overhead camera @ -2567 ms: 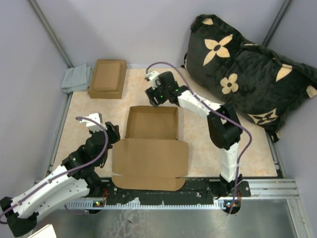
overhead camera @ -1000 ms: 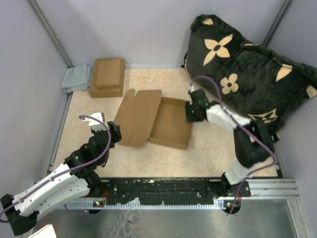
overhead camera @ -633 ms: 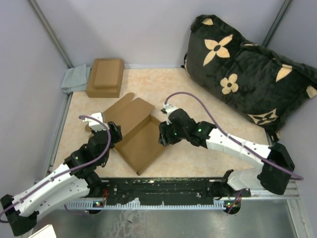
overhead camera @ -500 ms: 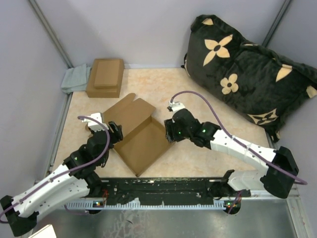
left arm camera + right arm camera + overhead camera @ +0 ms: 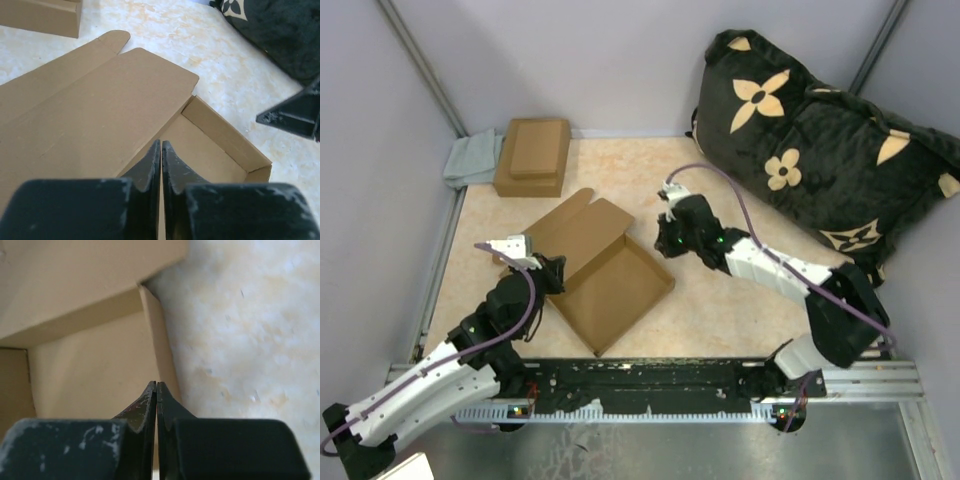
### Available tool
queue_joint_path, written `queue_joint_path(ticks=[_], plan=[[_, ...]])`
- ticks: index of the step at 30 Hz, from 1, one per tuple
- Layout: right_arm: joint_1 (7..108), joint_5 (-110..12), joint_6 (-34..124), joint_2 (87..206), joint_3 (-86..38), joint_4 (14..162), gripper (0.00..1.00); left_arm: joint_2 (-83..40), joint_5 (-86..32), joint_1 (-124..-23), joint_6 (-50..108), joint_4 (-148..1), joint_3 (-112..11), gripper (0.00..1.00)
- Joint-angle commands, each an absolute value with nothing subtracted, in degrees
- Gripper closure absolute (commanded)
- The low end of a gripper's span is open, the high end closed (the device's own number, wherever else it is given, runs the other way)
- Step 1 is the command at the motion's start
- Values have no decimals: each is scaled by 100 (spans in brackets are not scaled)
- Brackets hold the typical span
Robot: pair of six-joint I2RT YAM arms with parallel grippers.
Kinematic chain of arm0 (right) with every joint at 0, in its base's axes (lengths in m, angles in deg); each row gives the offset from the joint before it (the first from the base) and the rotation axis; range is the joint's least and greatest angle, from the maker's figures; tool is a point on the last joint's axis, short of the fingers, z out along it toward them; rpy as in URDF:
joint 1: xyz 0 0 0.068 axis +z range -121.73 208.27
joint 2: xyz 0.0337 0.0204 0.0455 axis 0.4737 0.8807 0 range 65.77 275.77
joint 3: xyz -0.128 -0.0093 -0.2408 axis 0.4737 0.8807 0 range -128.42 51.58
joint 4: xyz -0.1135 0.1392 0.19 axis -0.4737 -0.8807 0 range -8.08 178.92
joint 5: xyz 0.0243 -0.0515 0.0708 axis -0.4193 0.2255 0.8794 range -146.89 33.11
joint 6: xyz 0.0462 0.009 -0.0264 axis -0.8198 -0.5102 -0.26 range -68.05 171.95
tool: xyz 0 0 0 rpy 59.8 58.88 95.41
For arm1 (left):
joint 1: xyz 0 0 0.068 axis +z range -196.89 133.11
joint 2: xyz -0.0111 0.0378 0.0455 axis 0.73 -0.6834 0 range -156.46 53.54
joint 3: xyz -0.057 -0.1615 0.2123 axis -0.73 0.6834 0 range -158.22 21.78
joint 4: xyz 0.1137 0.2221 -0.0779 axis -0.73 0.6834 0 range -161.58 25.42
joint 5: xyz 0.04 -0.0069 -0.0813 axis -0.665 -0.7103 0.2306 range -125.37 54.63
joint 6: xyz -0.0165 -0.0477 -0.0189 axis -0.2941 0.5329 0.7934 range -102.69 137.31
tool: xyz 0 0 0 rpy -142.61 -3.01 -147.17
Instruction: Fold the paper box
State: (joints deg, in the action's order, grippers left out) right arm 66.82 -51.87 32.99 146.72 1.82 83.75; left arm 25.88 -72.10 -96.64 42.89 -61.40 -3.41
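Paper box (image 5: 610,278): tray walls up, lid lying open — closing not yet done. Left tool (image 5: 161,152) and right tool (image 5: 156,392) both pinched shut, empty.

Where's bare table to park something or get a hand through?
Bare table at the far middle, between the stepped-lid cardboard box and the black flowered cushion. Also the near strip between the paper box and the right arm. Crowded: the left side, left arm beside the open lid.
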Motion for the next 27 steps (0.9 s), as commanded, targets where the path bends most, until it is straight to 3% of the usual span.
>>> queue_joint_path(ticks=[1,3,6,12,15,20,27], plan=[[6861,-5052,3645,15252,-919,8303,100,2657,-7497,-9668,4647,-6097,-249,94],[6947,-5148,3728,15407,-1060,8229,87,2618,-7655,-9667,4783,-5927,-272,89],[6988,-5492,3777,15638,-1278,7999,63,2486,-7684,-9666,4852,-5809,-333,72],[7152,-5673,3979,16095,-1581,7650,51,2150,-7506,-9666,4919,-5733,-433,42],[7233,-5910,4016,16427,-1723,7465,50,1974,-7468,-9663,5013,-5678,-480,36],[7257,-5986,3956,16860,-1906,7236,54,1747,-7376,-9666,5122,-5653,-524,36],[7250,-6951,3340,16595,-1507,7024,78,1530,-7288,-9664,5224,-5812,-569,35]])
